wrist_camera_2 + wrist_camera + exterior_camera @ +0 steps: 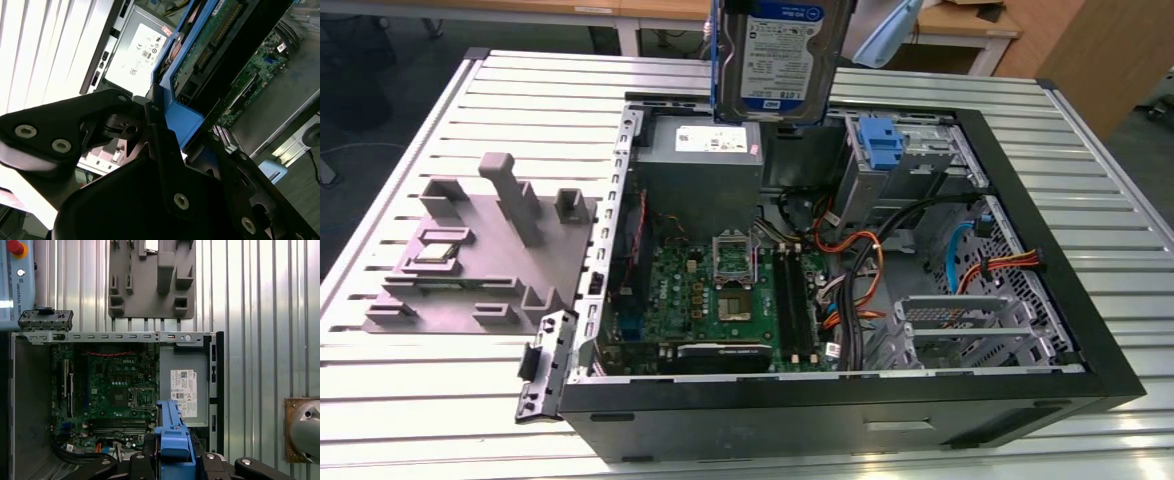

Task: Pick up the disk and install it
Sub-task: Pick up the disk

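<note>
The end effector (152,117) clamps the disk (781,60) upright over the computer case (854,425) at 12 o'clock, presumably to clear the cables.

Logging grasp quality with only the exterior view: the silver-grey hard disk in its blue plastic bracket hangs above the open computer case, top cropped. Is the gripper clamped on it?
Observer: Yes; in the first wrist view the black gripper is shut on the disk, a finger on each side.
Operator: What's on the disk's far face?
Observer: A green circuit board, in the second wrist view.
Operator: What lies beneath it?
Observer: In the first wrist view its edge lines up with the seam between the green motherboard and the grey metal power supply.
</note>
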